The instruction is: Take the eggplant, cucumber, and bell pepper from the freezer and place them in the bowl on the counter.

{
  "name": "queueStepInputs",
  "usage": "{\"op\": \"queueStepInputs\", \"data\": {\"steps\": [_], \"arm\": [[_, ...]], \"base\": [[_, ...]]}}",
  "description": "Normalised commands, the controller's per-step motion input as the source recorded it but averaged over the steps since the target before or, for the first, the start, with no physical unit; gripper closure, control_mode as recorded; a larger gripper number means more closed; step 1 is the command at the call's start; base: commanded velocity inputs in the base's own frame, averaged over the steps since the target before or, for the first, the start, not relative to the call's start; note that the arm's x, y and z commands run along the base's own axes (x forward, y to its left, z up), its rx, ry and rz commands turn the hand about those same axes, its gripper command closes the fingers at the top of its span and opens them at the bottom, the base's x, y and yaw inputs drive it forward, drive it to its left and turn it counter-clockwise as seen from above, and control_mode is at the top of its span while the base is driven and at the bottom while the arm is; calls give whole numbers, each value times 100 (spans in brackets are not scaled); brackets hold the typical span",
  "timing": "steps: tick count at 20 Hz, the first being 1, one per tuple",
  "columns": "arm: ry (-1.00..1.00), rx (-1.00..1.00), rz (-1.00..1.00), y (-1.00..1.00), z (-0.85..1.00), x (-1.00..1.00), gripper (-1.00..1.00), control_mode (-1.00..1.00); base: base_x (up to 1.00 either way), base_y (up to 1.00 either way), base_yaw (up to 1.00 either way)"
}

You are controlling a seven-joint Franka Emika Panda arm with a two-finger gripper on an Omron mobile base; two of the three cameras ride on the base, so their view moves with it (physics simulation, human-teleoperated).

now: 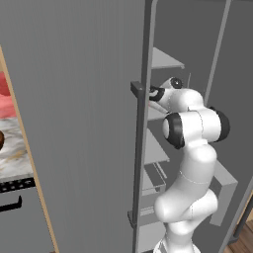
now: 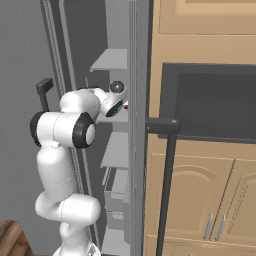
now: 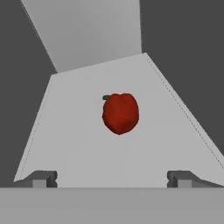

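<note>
Now our gripper (image 3: 112, 179) is wide open and empty; the bell pepper (image 3: 120, 113) sits straight ahead, centred between our fingers.

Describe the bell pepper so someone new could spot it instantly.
Look inside the open grey freezer, on the light grey shelf the arm reaches into. The bell pepper sits alone mid-shelf, ahead of the open tool: small, round, bright red, with a green stem, the one coloured thing among grey.
</note>
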Motion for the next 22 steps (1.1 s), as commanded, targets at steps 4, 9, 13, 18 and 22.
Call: {"op": "queueStepInputs", "data": {"steps": [4,9,13,18,22], "arm": [[0,0,0,0,-15,24,-100,-100],[0,0,0,-3,-9,23,-100,-100],[0,0,0,-4,0,23,-100,-100],[0,0,0,-2,-5,27,-100,-100],[0,0,0,0,-9,25,-100,-100]], "base": [[0,0,0],[0,0,0],[0,0,0],[0,0,0],[0,0,0]]}}
